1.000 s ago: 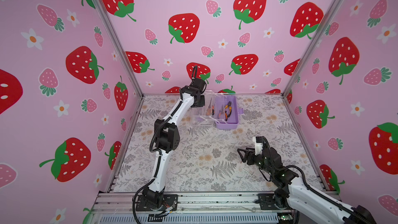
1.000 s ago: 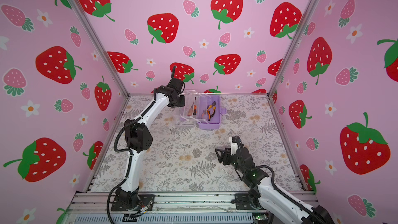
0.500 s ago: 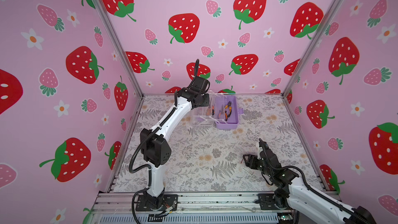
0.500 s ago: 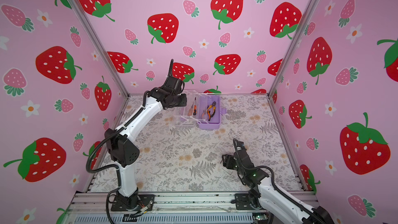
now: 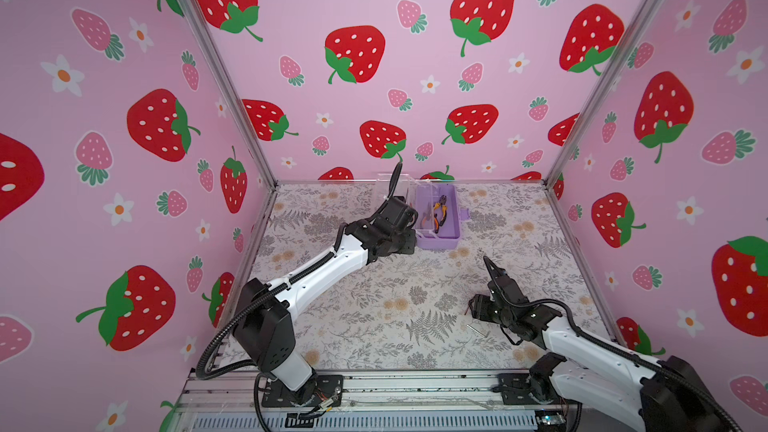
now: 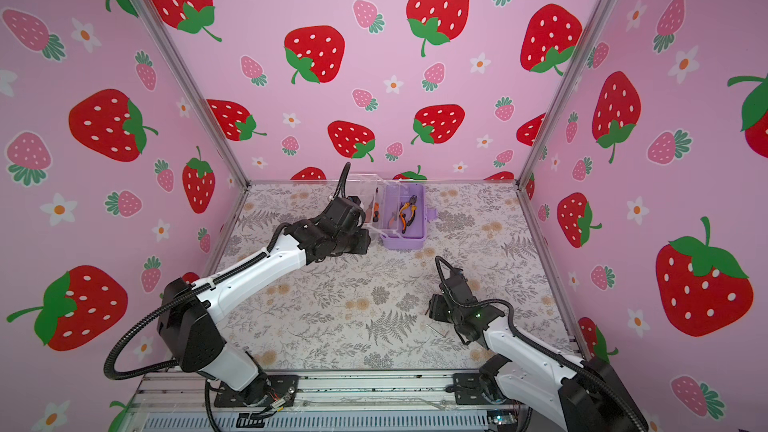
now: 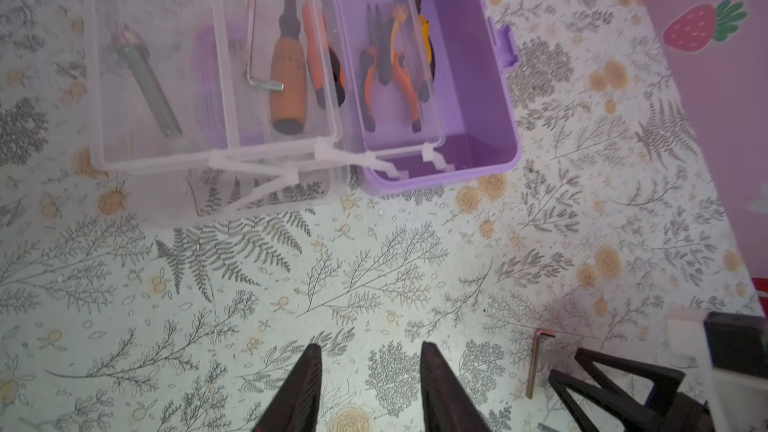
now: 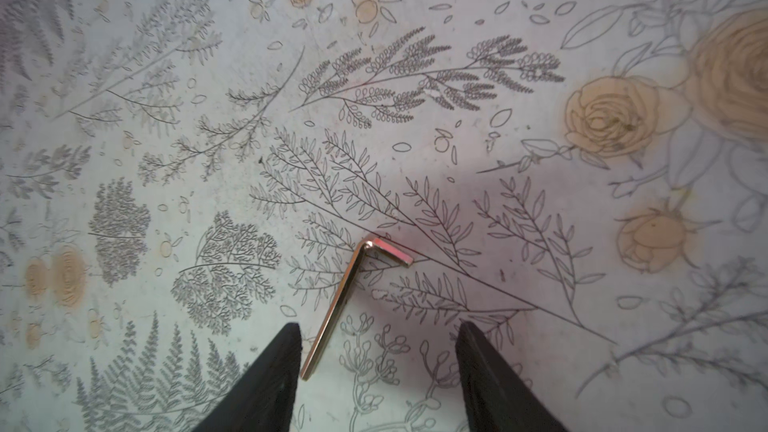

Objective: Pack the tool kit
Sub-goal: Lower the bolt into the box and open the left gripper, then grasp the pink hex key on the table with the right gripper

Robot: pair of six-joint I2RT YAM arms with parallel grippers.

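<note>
**Right wrist view: loose hex key [image 8: 353, 297] lies between parted fingers, well apart from the tool kit [image 5: 440, 238]**

The right gripper [image 8: 378, 326] stands open over the floral mat [image 8: 166, 97], one black finger on either side of the key's long leg. The leg lies just beside one finger, and I cannot tell whether it touches. Nothing is clamped. In both top views the key lies flat on the mat, well away from the tool kit, on the kit's robot-base side and to its right.

The left gripper [image 7: 371, 347] is open and empty too. It hangs over bare mat near the kit's nearer end.

The kit itself sits at the far edge of the mat, with its clear trays [image 7: 216, 147] swung out beside the lilac box. Already inside are pliers [image 7: 390, 68], an orange-handled screwdriver [image 7: 289, 76], a second hex key [image 7: 253, 56] and a metal bit [image 7: 145, 76].

The loose key looks to be thin steel, so probably light, stiff and smooth. It will not crush or bend, but it sits low against the mat and gives the fingertips little to catch. The best hold is likely across the long leg near its middle, with the tips brought right down to the mat. A pinch near the bend, or one that lands off-centre, could make the key pivot or skid out. Once lifted, it may swing in the grip, so the drop should be made low over a tray.
</note>
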